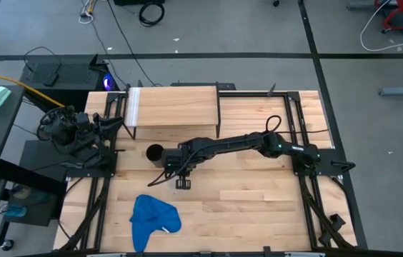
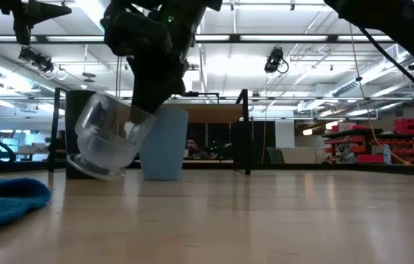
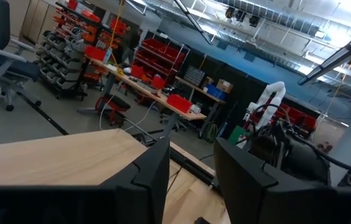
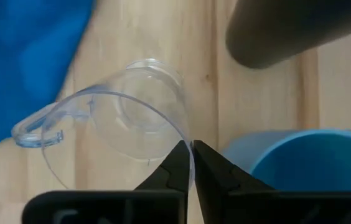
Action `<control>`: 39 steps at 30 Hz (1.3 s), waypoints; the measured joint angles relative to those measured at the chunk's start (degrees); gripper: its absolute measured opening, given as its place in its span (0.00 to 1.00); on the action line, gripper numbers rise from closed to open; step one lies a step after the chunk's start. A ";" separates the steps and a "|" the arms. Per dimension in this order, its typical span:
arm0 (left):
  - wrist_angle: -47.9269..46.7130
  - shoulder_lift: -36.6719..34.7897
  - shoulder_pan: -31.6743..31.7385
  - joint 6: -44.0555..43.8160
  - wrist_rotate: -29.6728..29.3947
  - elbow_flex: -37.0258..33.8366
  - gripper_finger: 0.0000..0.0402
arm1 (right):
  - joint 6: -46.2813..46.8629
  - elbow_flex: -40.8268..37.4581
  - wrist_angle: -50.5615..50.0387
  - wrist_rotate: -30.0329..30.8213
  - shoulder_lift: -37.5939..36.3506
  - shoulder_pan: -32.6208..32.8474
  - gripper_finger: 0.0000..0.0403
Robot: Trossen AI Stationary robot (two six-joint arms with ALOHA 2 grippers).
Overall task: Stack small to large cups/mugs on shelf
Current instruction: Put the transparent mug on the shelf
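My right gripper (image 1: 181, 175) reaches to the table's middle and is shut on the small clear cup (image 2: 106, 144), which tilts below it. The light-blue cup (image 2: 164, 144) stands upright on the table just beside it, also in the right wrist view (image 4: 309, 158). The black cup (image 1: 155, 152) stands on the table in front of the shelf (image 1: 173, 106). My left gripper (image 3: 191, 180) is open and empty at the table's left edge, beside the shelf. My right gripper pinches the clear cup's rim wall (image 4: 187, 147), one finger inside the cup and one outside, on the side away from the handle (image 4: 42, 127). The fingers come from above, pointing down. The cup hangs tilted below them, low over the table.
A crumpled blue cloth (image 1: 153, 218) lies on the table near the front edge, left of centre; it also shows in the low view (image 2: 7, 198). The shelf's board stands on thin black legs at the far side.
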 joint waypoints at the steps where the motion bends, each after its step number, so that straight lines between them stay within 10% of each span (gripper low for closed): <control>1: 0.01 0.00 -0.01 0.00 0.00 0.00 0.33 | 0.08 -0.02 -0.01 -0.37 0.04 -0.02 0.07; 39: -0.78 0.00 0.01 -3.03 1.82 0.00 0.34 | 2.71 0.00 -0.27 -1.57 -2.13 -0.68 0.19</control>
